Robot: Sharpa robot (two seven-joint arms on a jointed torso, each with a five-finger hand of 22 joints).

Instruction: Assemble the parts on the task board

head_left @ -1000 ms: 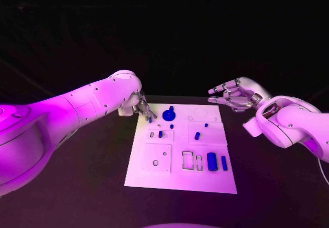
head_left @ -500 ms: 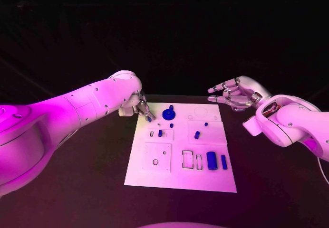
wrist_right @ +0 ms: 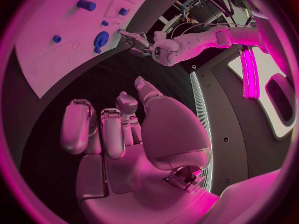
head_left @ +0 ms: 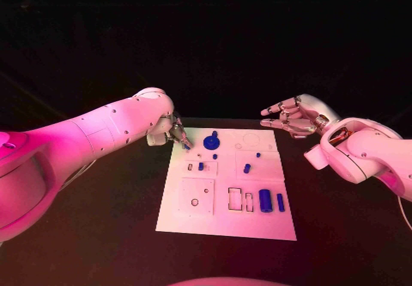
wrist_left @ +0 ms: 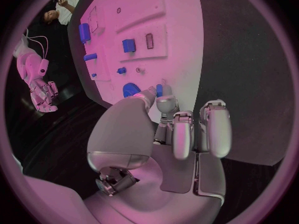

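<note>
My two robot hands hover at the far end of a white task board lying on a black bench.

Nearest me on the task board [head_left: 225,223], a blue cylinder [head_left: 265,201] lies beside a slimmer blue bar [head_left: 281,203], near rectangular slots. Further along, small blue pegs [head_left: 246,169] sit at mid-board, and a round blue disc part [head_left: 211,142] rests near the far edge. My left robot hand [head_left: 178,134] reaches over the board's far left corner, fingertips pinched together on a small blue piece [wrist_left: 159,90] just beside the disc. My right robot hand [head_left: 290,119] hangs above the bench off the board's far right corner, fingers spread and loosely curled, holding nothing.
</note>
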